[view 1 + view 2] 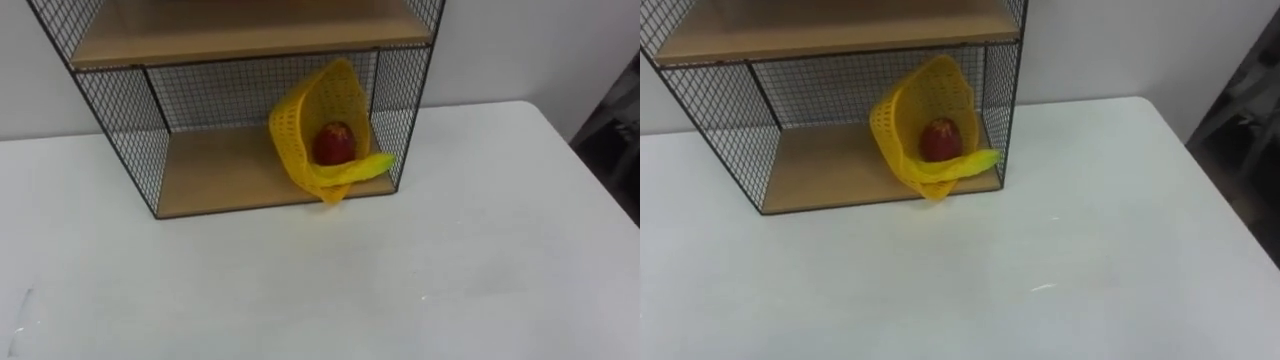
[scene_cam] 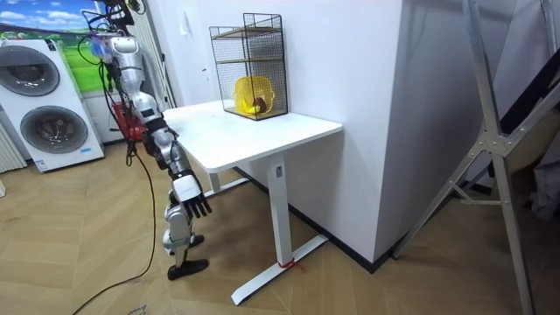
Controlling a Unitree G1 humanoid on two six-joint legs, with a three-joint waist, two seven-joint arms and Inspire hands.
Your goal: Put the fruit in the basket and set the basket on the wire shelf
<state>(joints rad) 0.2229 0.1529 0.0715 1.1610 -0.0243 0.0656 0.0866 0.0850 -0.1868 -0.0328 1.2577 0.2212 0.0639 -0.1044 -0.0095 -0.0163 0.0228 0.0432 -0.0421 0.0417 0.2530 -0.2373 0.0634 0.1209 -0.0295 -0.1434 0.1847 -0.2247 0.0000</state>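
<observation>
One white table holds one wire shelf at its back edge. One yellow basket lies tipped on its side at the right end of the shelf's bottom board. The right hand hangs beside the table's edge, fingers loose, holding nothing. One red fruit sits inside the basket. The basket looks light and bendy, so hold its rim. The fruit is round and could roll out.
</observation>
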